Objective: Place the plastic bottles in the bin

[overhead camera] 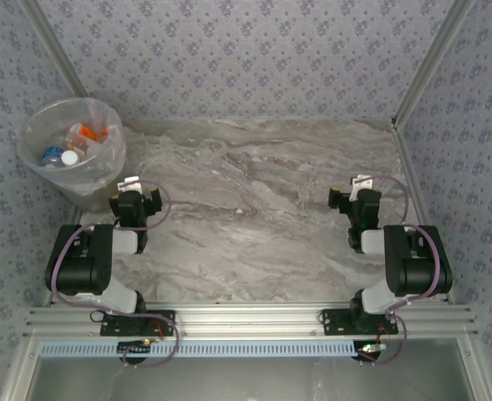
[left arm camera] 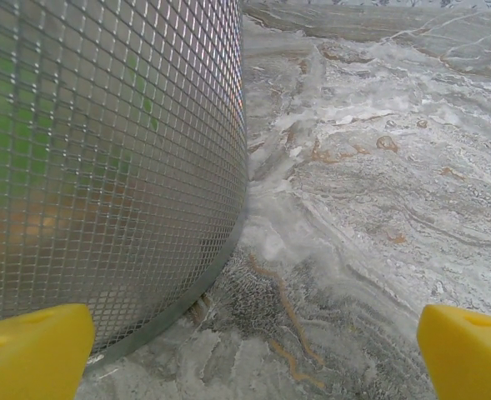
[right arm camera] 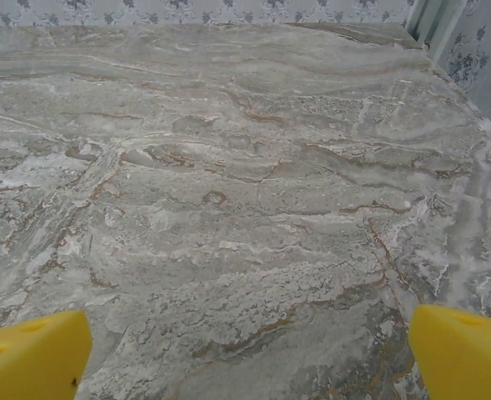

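Yellow fingertips (left arm camera: 32, 350) sit in the two bottom corners of the left wrist view, far apart, so the left gripper (left arm camera: 253, 358) stands wide, with bare marble showing between its jaws. Just ahead of it and to its left rises the bin (left arm camera: 103, 167), its base resting on the table (left arm camera: 378, 208) and its translucent wall patterned with a fine grid. Blurred green and orange smears show through that wall, too vague to name. From above, the bin sits at the far left corner of the marble table, close to the patterned wall (overhead camera: 246, 50). The plastic bottles (overhead camera: 72, 146) lie heaped inside it, with orange, blue and white bits visible within the clear liner. How many are in there I cannot tell. In that overhead view the left gripper hangs just beside the bin's near side, and whether it touches the wall I cannot tell. The right gripper (right arm camera: 249, 354) is spread just as wide, its yellow tips in the lower corners of its own wrist view, with veined marble stretching ahead to the far wall. Seen from the top, it sits near the right edge of the table, well apart from the bin. Both arms reach forward from their bases on the aluminium rail (overhead camera: 246, 317).
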Action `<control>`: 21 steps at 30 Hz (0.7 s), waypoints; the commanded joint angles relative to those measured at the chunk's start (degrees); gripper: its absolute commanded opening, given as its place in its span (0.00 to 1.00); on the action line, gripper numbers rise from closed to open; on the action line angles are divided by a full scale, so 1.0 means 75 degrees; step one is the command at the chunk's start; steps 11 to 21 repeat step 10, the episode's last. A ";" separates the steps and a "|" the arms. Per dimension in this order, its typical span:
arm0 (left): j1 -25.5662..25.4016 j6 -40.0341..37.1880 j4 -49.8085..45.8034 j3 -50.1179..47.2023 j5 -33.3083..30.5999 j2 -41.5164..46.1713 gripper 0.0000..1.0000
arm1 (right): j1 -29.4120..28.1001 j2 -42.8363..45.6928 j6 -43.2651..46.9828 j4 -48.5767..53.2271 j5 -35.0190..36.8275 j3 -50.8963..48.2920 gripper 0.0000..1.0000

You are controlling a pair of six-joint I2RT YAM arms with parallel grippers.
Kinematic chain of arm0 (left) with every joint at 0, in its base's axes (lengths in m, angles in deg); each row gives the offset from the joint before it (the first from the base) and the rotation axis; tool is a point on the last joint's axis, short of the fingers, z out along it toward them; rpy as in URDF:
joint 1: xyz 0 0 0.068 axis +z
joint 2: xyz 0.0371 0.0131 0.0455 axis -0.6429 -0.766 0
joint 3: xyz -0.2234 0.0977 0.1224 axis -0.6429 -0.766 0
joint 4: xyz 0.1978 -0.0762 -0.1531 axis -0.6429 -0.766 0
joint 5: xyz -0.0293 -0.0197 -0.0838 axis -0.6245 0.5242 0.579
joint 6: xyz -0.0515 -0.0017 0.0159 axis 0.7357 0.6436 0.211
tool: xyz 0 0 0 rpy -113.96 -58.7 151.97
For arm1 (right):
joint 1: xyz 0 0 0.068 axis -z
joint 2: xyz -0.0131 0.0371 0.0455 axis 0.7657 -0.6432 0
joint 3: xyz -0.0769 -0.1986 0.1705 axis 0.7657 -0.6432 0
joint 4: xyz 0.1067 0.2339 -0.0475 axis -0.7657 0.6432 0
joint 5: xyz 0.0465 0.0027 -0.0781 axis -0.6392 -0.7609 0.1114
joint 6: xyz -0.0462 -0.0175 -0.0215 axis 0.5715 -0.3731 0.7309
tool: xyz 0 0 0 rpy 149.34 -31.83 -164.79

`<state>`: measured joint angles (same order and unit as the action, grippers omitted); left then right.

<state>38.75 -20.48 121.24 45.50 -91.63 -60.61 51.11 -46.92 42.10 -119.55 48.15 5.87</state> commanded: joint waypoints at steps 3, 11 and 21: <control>0.0015 0.0022 0.0267 0.0043 0.0040 0.0056 0.99 | 0.0022 -0.0010 -0.0039 0.0186 -0.0040 0.0075 1.00; 0.0015 0.0014 0.0310 0.0027 0.0041 0.0064 1.00 | 0.0018 -0.0016 -0.0039 0.0182 -0.0044 0.0075 1.00; 0.0015 0.0014 0.0310 0.0027 0.0041 0.0064 1.00 | 0.0018 -0.0016 -0.0039 0.0182 -0.0044 0.0075 1.00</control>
